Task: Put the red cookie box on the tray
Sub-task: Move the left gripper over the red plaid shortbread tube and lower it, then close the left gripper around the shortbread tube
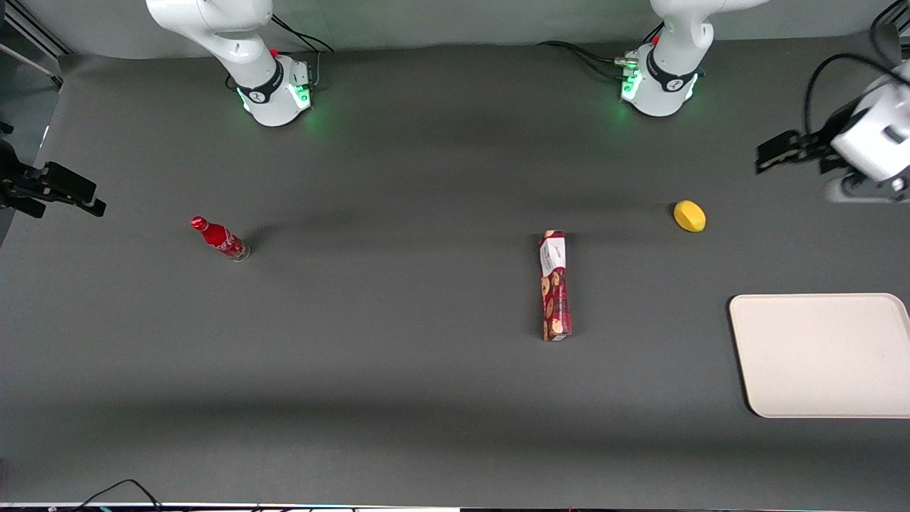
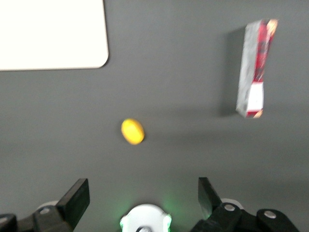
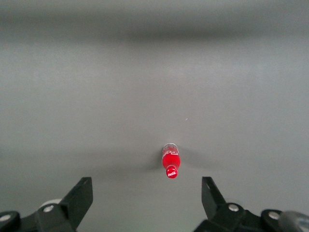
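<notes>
Claw (image 1: 771, 153) hangs wide open and empty above the counter (image 1: 398, 384), near the lemon (image 1: 689, 215). Box (image 1: 554, 284) lies flat on the counter, well apart from the tray (image 1: 817, 398).

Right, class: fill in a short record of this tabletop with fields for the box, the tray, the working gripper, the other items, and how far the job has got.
red cookie box: lying flat on the dark table, white-label end pointing away from the front camera
tray: bare, toward the working arm's end of the table
gripper: open, holding nothing, raised above the table, farther from the front camera than the tray
yellow lemon: on the table, apart from the box
red bottle: toward the parked arm's end
progress: box not yet picked up
</notes>
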Robot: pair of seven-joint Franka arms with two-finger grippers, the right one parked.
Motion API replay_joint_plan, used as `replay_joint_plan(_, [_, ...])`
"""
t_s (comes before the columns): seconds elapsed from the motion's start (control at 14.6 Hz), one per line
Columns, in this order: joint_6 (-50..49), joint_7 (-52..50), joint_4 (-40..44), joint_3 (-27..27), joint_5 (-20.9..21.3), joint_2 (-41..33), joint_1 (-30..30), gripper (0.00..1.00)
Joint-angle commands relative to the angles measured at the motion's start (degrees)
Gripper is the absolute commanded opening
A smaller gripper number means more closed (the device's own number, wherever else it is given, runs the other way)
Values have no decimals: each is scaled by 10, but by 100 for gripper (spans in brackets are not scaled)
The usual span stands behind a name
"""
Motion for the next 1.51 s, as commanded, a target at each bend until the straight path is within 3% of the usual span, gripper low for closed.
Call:
replay_joint_plan(0.0, [33, -137, 79, -84, -3, 111, -12, 100])
replay_joint_plan(0.34, [197, -235, 90, -165, -2, 265, -15, 100])
replay_joint_plan(0.55, [288, -256, 80, -173, 24, 341, -42, 100])
replay_joint_plan(0.82, [378, -288, 51, -174, 83, 416, -74, 100])
replay_joint_plan(1.03, [454, -307, -21, -174, 142, 426, -81, 100])
replay_joint_plan(1.1, [462, -322, -35, -174, 152, 426, -80, 81])
replay_joint_plan(1.16, [463, -347, -37, -175, 153, 429, -80, 22])
replay_joint_plan(1.23, [463, -367, -36, -175, 153, 432, -80, 0])
replay_joint_plan(1.44, [455, -373, -33, -176, 149, 427, -74, 0])
